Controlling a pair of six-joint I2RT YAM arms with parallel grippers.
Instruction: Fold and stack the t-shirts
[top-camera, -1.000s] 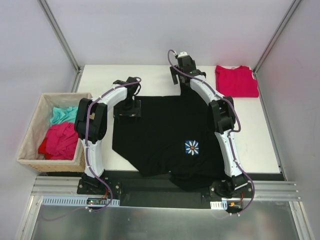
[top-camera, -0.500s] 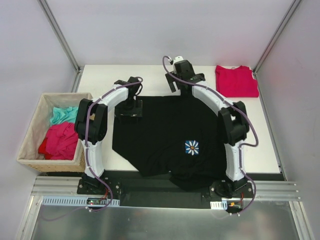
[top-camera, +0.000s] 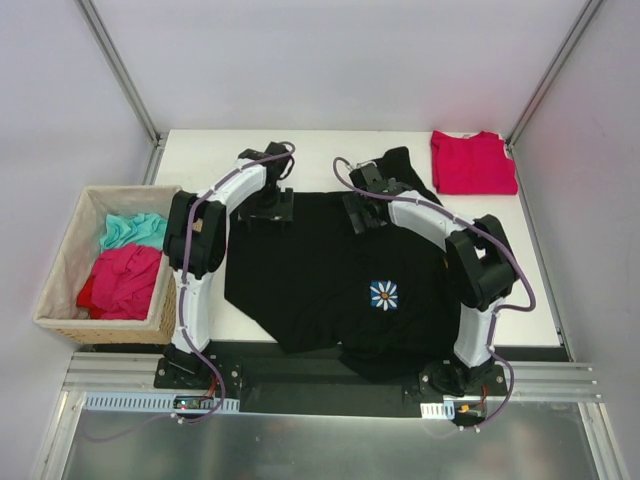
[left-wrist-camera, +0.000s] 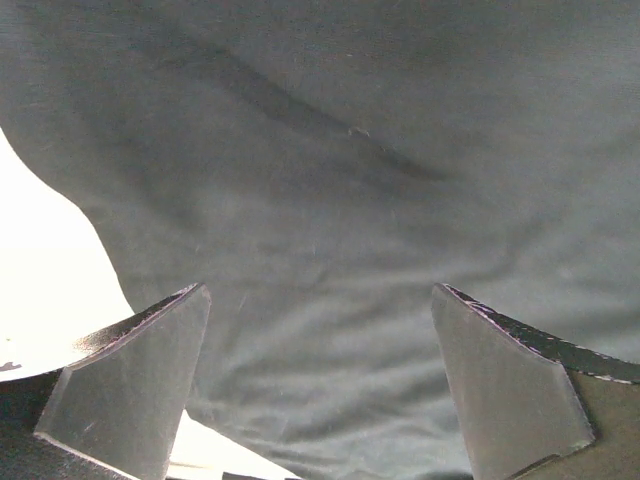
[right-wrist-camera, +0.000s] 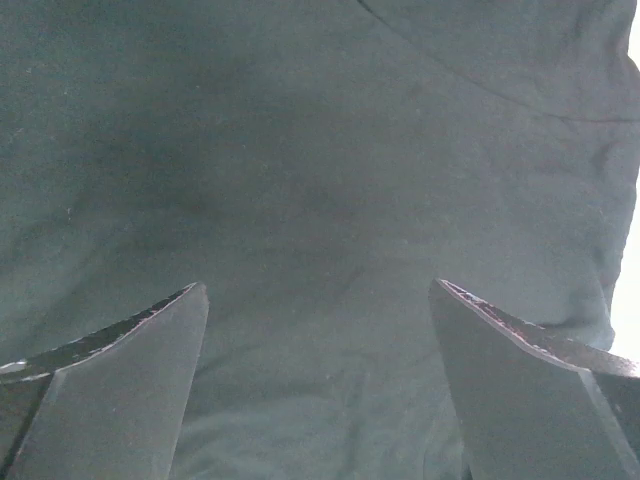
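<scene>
The black t-shirt (top-camera: 320, 270) lies spread over the middle of the table, its pale star-like emblem (top-camera: 383, 294) facing up. One flap (top-camera: 402, 165) of it pokes out past the far edge. My left gripper (top-camera: 270, 208) hovers open over the shirt's far left part. My right gripper (top-camera: 365, 214) hovers open over its far middle. In the left wrist view the open gripper (left-wrist-camera: 320, 292) has mostly black cloth (left-wrist-camera: 330, 180) below it, and nothing is pinched. The right wrist view shows the same: open gripper (right-wrist-camera: 319, 288) over black cloth (right-wrist-camera: 300, 170). The red t-shirt (top-camera: 473, 162) lies folded at the far right corner.
A woven tan basket (top-camera: 130, 190) stands off the table's left edge, holding teal cloth (top-camera: 132, 230) and pink cloth (top-camera: 125, 282). White table (top-camera: 200, 160) shows along the far edge and at the shirt's left (left-wrist-camera: 40, 290). The shirt's near hem hangs over the front edge.
My right gripper has come back from the table's far edge to above the black shirt, and a black flap now shows there. My left gripper shifted slightly farther and to the right.
</scene>
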